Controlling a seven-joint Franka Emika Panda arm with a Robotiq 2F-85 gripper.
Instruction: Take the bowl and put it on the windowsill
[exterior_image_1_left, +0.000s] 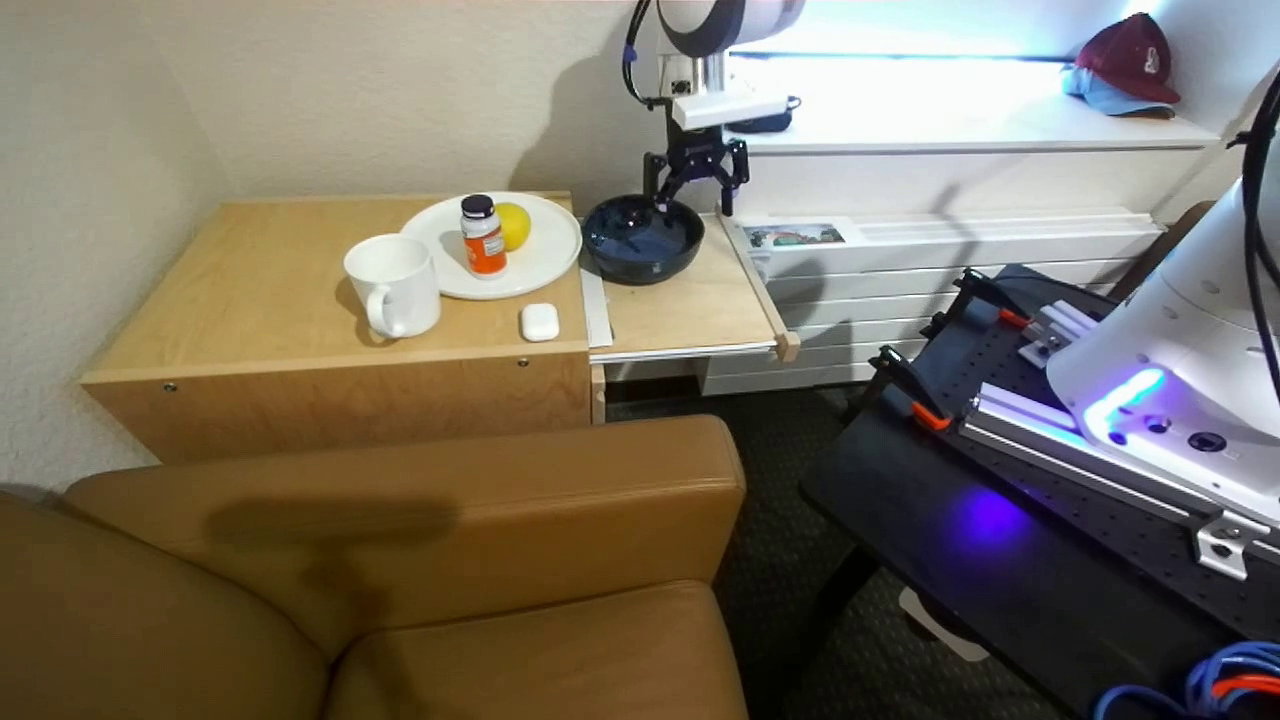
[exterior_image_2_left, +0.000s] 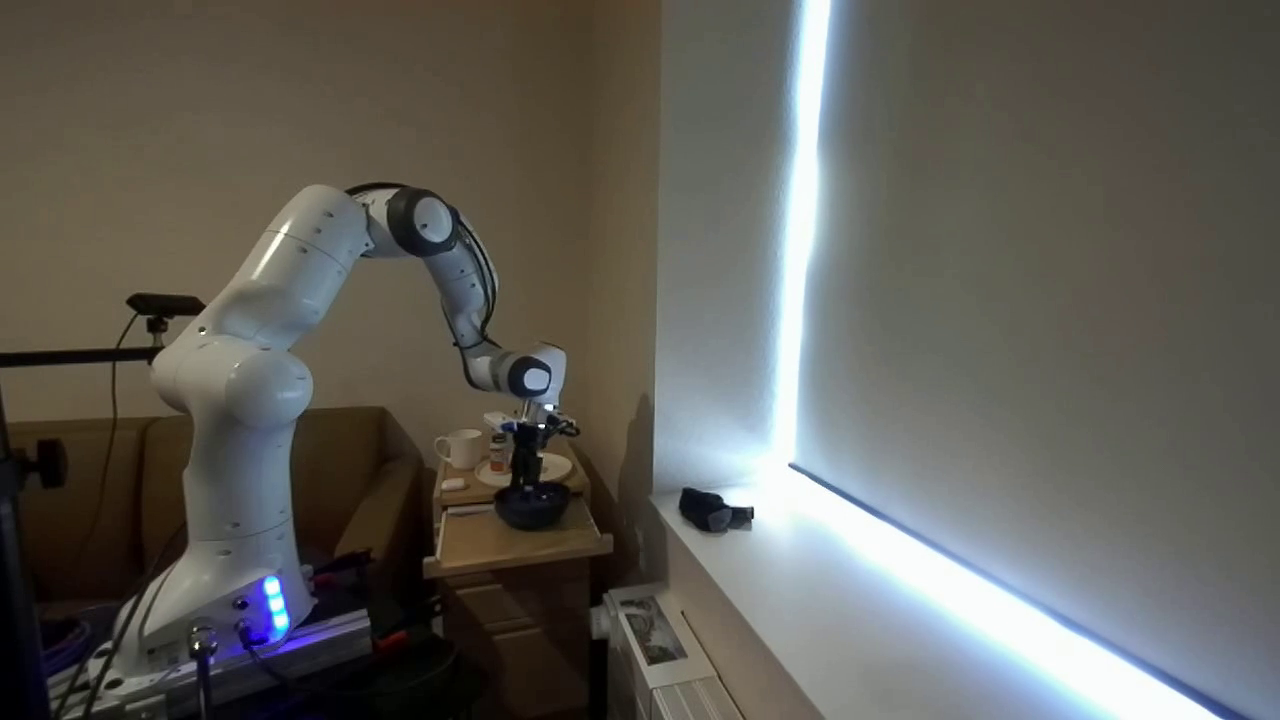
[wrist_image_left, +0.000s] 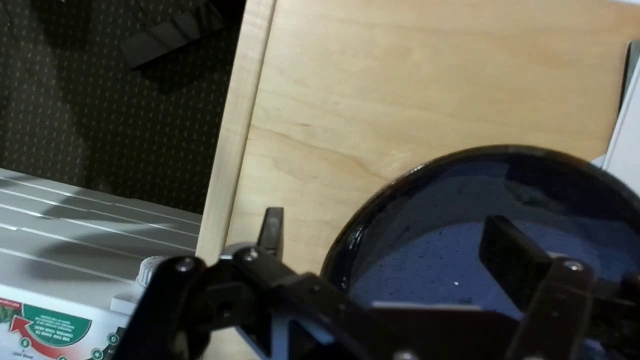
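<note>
The dark blue glossy bowl stands upright on a pull-out wooden shelf, and it also shows in an exterior view and in the wrist view. My gripper points down at the bowl's side nearest the windowsill. In the wrist view my gripper is open: one finger is over the bowl's inside, the other outside the rim above the shelf. The rim lies between the fingers, with a visible space to each. The white windowsill runs along the window and also shows in an exterior view.
A white plate holds a pill bottle and a yellow fruit. A white mug and small white case are nearby. A dark object and caps lie on the sill. The shelf has a raised edge.
</note>
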